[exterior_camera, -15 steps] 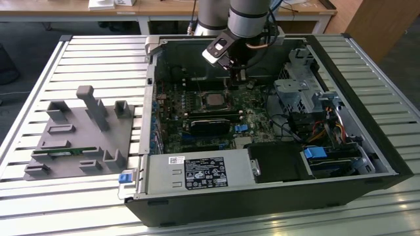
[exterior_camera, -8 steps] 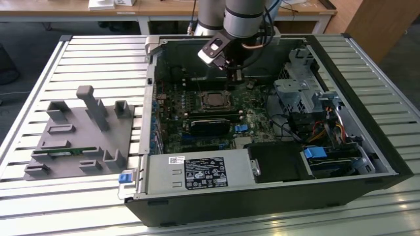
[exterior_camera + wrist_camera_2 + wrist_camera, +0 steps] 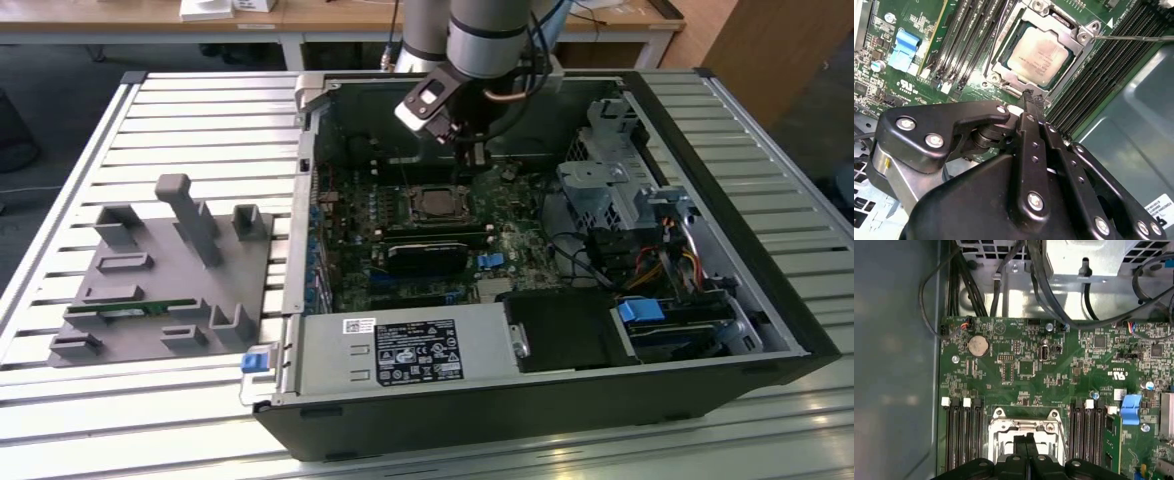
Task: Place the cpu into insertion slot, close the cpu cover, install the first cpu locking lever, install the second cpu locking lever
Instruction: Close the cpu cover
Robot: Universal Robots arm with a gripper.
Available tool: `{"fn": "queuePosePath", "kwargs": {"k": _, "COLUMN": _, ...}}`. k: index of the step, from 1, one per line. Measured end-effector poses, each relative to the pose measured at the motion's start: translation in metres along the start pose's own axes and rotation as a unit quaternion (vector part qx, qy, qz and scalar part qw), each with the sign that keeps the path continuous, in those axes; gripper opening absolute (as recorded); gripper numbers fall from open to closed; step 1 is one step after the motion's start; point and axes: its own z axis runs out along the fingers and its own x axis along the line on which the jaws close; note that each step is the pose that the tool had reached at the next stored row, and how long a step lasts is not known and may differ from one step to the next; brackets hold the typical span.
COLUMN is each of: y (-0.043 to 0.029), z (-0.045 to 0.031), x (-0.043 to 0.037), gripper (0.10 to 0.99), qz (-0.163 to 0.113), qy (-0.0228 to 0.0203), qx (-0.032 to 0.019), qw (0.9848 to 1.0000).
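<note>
- Cpu [image 3: 1040,55] lies flat in the insertion slot [image 3: 1002,64], with the cpu cover [image 3: 1076,57] down around it (the frame looks flush).
- Gripper [image 3: 1033,99] has its fingers pressed together on nothing, tips just beside the cover's edge.
- I judge the chip light, rigid and fragile underneath, best held by opposite edges.
- Locking lever [image 3: 1134,37] looks like thin, springy wire, best pushed near its free end.

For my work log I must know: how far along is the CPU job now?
Done: the cpu lies in the insertion slot, and the cpu cover looks closed over it. In hand: the tool, shut and empty, is at the slot's edge. Left: one thin lever sticks out sideways, so the locking seems unfinished.
</note>
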Motion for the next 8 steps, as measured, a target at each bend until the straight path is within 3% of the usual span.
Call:
{"fn": "queuePosePath", "kwargs": {"k": 5, "y": -0.0007, "z": 0.0029, "x": -0.0006, "gripper": 0.106, "qz": 0.000, "qy": -0.0002, "qx": 0.0001, "qw": 1.0000}}
{"fn": "queuePosePath", "kwargs": {"k": 8, "y": -0.0051, "z": 0.0032, "x": -0.0006, "gripper": 0.106, "qz": 0.000, "qy": -0.0001, "qx": 0.0001, "qw": 1.0000}}
